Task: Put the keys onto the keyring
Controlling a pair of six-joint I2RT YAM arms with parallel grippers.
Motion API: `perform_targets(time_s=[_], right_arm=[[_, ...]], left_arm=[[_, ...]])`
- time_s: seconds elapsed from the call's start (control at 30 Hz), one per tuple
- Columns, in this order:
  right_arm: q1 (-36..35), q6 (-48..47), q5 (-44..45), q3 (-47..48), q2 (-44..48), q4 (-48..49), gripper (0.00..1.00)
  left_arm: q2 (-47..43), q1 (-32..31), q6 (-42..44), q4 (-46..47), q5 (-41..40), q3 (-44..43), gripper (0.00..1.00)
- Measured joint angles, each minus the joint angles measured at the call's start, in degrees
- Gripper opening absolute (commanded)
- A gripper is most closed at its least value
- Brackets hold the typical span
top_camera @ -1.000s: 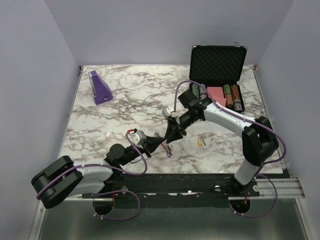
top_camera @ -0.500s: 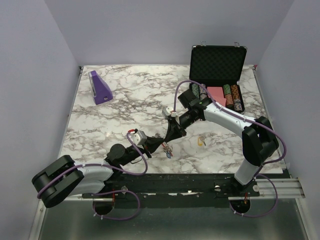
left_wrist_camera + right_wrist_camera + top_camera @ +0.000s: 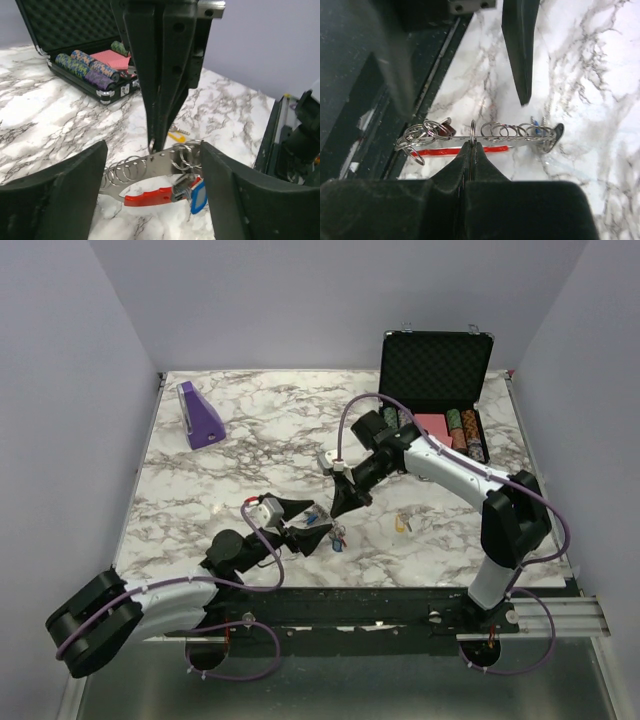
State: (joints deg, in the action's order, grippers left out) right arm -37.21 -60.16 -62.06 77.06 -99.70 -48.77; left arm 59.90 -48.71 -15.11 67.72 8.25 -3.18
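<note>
The keyring is a curved metal strip carrying several thin rings, with a red crescent piece and a blue-headed key at one end. My right gripper is shut on one upright ring of it and comes down from above in the left wrist view. My left gripper is open, with a finger on each side of the keyring and neither touching it. From above, the keyring lies between both grippers near the table's front edge. A yellow key lies alone on the marble to the right.
An open black case with rows of poker chips stands at the back right. A purple wedge sits at the back left. The table's front edge and black rail run just in front of the left gripper.
My left gripper has opened, let go of the keyring and drawn back a little to the left. My right gripper has shut on one of its rings.
</note>
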Motion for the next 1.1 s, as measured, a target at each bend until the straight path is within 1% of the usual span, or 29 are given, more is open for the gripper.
perform_targets(time_s=[0.07, 0.13, 0.17, 0.2, 0.23, 0.27, 0.3, 0.37, 0.43, 0.5, 0.53, 0.63, 0.67, 0.7, 0.8, 0.9, 1.0, 1.1], right_arm=[[-0.3, -1.4, 2.9, 3.6, -1.4, -3.4, 0.01], [-0.6, -2.2, 6.4, 6.1, -2.3, -5.7, 0.01], [-0.7, -2.4, 8.2, 6.9, -2.4, -6.6, 0.01], [-0.9, -2.5, 9.8, 7.2, -2.4, -7.2, 0.01], [-1.1, -2.7, 11.7, 7.5, -2.4, -7.9, 0.01], [-1.5, -2.8, 13.9, 7.6, -2.4, -8.6, 0.01], [-1.8, -2.8, 15.5, 7.7, -2.4, -8.9, 0.01], [-2.5, -2.8, 18.9, 7.8, -2.4, -10.0, 0.01], [-2.9, -2.7, 21.5, 8.0, -2.4, -10.9, 0.01], [-3.2, -2.7, 23.1, 8.1, -2.4, -11.5, 0.01], [-3.4, -2.7, 23.7, 8.1, -2.4, -11.7, 0.01], [-4.1, -2.4, 24.7, 7.9, -2.4, -11.9, 0.01], [-4.4, -2.3, 24.8, 7.5, -2.4, -11.6, 0.01], [-4.8, -2.2, 24.8, 7.0, -2.4, -11.3, 0.01], [-5.6, -1.3, 24.8, 5.0, -2.4, -10.8, 0.01], [-6.0, -0.7, 24.7, 3.7, -2.5, -10.4, 0.01], [-6.0, -0.3, 24.3, 3.1, -2.6, -10.0, 0.01], [-6.0, -0.1, 23.7, 3.0, -2.6, -9.3, 0.01]], left_arm=[[-5.0, 0.0, -0.9, -4.0, -1.7, 0.0, 0.99], [-11.0, 0.0, -1.3, -9.3, -3.8, 0.0, 0.99], [-14.9, 0.0, -2.1, -15.3, -6.1, 0.0, 0.99], [-14.9, 0.0, -2.1, -15.3, -6.1, 0.0, 0.99], [-20.6, 0.0, -2.7, -18.4, -7.7, 0.0, 0.99], [-24.2, 0.0, -3.5, -22.0, -9.3, -0.1, 0.99], [-28.2, 0.0, -4.0, -26.1, -10.6, -0.1, 0.98], [-33.3, 0.1, -4.2, -30.9, -11.5, -0.1, 0.94], [-36.5, 0.1, -4.2, -33.7, -11.5, -0.1, 0.90], [-37.1, 0.1, -4.2, -34.7, -11.4, -0.1, 0.86], [-36.1, 0.1, -4.0, -34.6, -11.1, -0.1, 0.84], [-29.2, 0.1, -3.2, -33.6, -10.1, -0.1, 0.81], [-24.7, 0.1, -2.7, -32.4, -9.2, -0.1, 0.81], [-22.2, 0.1, -2.4, -31.5, -8.6, -0.1, 0.80], [-8.9, 0.0, -0.7, -25.7, -6.5, -0.1, 0.78], [-0.2, -0.1, 1.2, -19.4, -4.5, 0.0, 0.77], [3.6, -0.2, 3.0, -14.6, -2.8, 0.0, 0.77], [5.7, -0.2, 4.6, -10.3, -1.2, 0.0, 0.72]])
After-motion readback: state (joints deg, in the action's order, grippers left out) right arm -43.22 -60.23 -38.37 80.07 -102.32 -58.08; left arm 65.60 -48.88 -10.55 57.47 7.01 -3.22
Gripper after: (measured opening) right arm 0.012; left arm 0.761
